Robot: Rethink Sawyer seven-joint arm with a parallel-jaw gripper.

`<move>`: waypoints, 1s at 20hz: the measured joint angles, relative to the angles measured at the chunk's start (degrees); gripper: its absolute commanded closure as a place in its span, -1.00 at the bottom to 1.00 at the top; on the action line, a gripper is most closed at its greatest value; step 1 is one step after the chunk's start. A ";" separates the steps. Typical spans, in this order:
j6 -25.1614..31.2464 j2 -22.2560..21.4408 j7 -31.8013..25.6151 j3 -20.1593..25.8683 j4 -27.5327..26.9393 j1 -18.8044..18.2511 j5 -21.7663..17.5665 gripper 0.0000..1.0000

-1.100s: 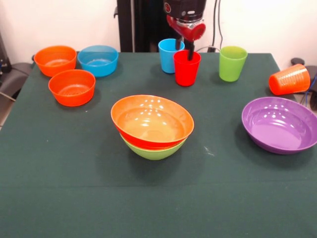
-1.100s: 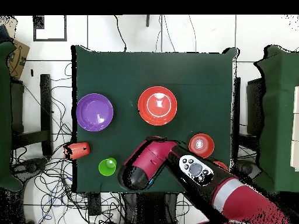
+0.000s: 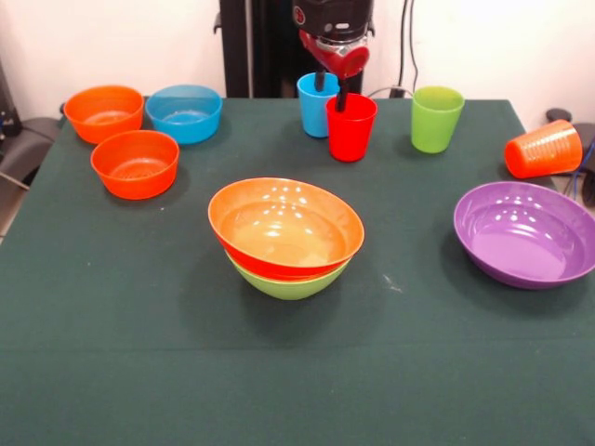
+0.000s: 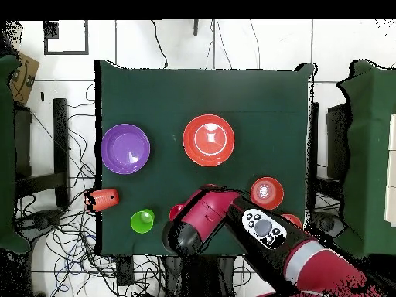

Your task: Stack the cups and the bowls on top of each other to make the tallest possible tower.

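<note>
The tower (image 3: 286, 237) is a large orange-red bowl (image 4: 209, 140) nested in the large lime green bowl (image 3: 290, 283) at mid-table. The purple bowl (image 3: 525, 232) sits at the right. Two small orange bowls (image 3: 136, 163) (image 3: 104, 111) and the small blue bowl (image 3: 184, 112) stand at the far left. The light blue cup (image 3: 312, 104), red cup (image 3: 350, 127) and green cup (image 3: 436, 118) stand upright at the far edge. The orange cup (image 3: 543, 149) lies on its side. My gripper (image 3: 331, 90) is open above the red cup's left rim, next to the blue cup.
The arm (image 4: 263, 228) covers the blue cup and blue bowl in the overhead view. There the purple bowl (image 4: 125, 148), green cup (image 4: 141, 222) and tipped orange cup (image 4: 103, 199) lie along the table's left side. Cables lie on the floor around the table.
My gripper has shifted left in the front view and lowered a little, from inside the red cup's mouth to its left rim by the blue cup. No cup or bowl has moved.
</note>
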 measured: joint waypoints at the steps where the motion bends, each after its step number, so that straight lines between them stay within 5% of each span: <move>1: 0.00 0.00 0.00 -0.30 0.01 0.28 -0.01 -1.00; 20: -5.66 0.00 0.08 -4.91 -0.01 8.57 0.01 -1.00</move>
